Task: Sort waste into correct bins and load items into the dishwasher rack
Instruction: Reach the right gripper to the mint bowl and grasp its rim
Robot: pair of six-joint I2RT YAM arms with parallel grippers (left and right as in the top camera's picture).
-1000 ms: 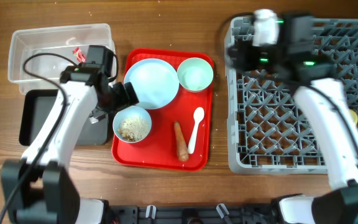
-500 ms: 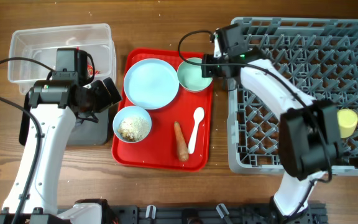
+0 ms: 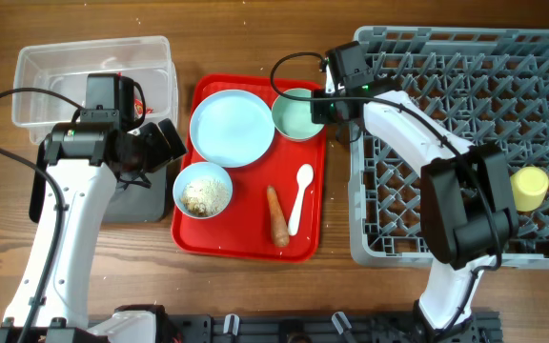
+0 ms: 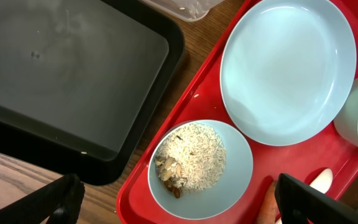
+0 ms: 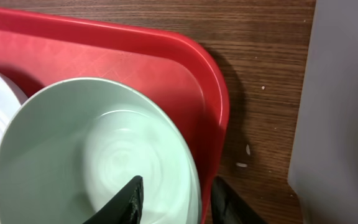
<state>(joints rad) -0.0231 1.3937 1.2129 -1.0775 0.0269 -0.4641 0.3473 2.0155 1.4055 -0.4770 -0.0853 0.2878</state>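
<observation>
At the far left of the wooden worktop (image 3: 255, 29), the clear rectangular plastic tub (image 3: 65, 67) is sitting just behind the shallow black rectangular tray (image 3: 46, 186). The left pincer (image 4: 179, 190) is hanging released, fingers spread wide, above the pale blue-green bowl of whitish rice scraps (image 3: 203, 189), which is resting on the left part of the flat red serving tray (image 3: 246, 243). Behind that bowl the light blue round plate (image 3: 232, 124) is lying. The orange carrot (image 3: 277, 215) and white plastic spoon (image 3: 299, 195) are lying side by side further right. The right pincer (image 5: 179, 199) is straddling the rim of the empty pale blue-green bowl (image 3: 299, 112) (one finger inside, one outside, not clenched). The large grey plastic grid rack (image 3: 427, 171) is holding the small yellow cup (image 3: 529, 188) at its right edge.
</observation>
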